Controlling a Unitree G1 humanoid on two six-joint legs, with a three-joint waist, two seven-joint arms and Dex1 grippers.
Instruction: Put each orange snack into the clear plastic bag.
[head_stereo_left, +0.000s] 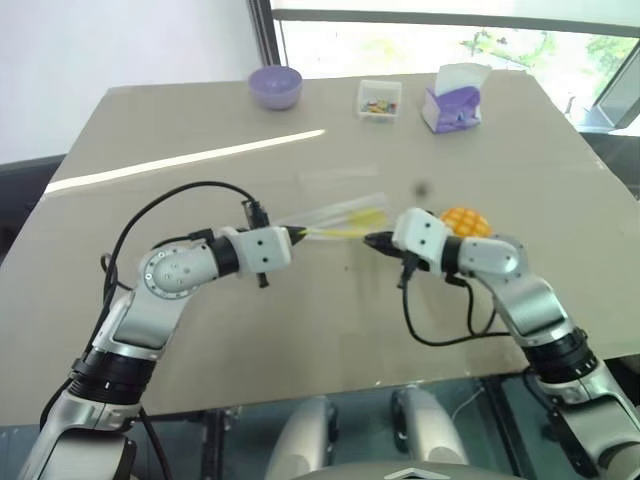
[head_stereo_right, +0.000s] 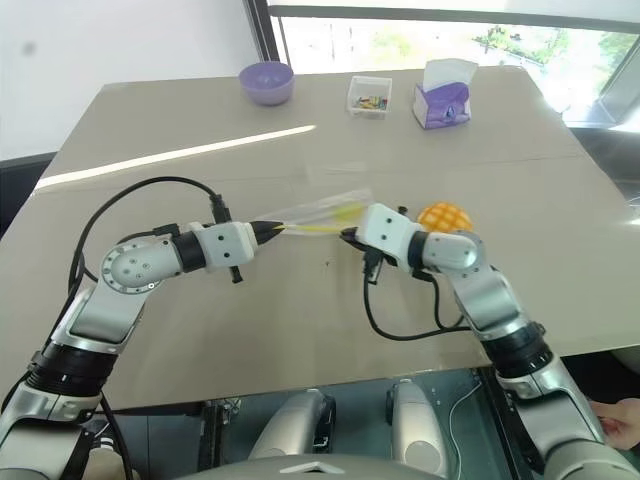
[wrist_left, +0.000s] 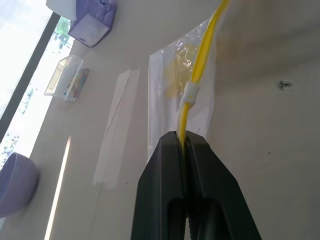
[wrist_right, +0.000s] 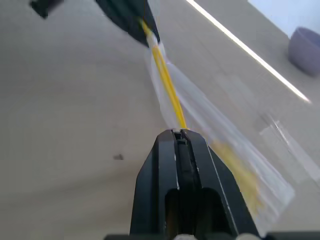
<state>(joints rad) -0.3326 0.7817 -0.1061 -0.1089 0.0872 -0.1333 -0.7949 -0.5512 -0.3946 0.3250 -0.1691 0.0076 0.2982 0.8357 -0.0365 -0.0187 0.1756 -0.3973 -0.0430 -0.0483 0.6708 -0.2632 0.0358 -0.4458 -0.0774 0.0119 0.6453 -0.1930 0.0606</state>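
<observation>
The clear plastic bag (head_stereo_left: 338, 214) hangs just above the table between my two grippers, its yellow sealing strip (wrist_left: 201, 55) stretched tight from one to the other. My left gripper (head_stereo_left: 297, 235) is shut on one end of the strip, seen close up at its fingertips (wrist_left: 176, 145). My right gripper (head_stereo_left: 370, 240) is shut on the strip's other end (wrist_right: 172, 102). The orange snack (head_stereo_left: 466, 220), a domed bun with a grid pattern, lies on the table right behind my right wrist, outside the bag.
Along the table's far edge stand a purple bowl (head_stereo_left: 275, 86), a small clear tub (head_stereo_left: 379, 99) of coloured candies and a purple tissue box (head_stereo_left: 452, 106). The beige table's near edge runs beneath my arms.
</observation>
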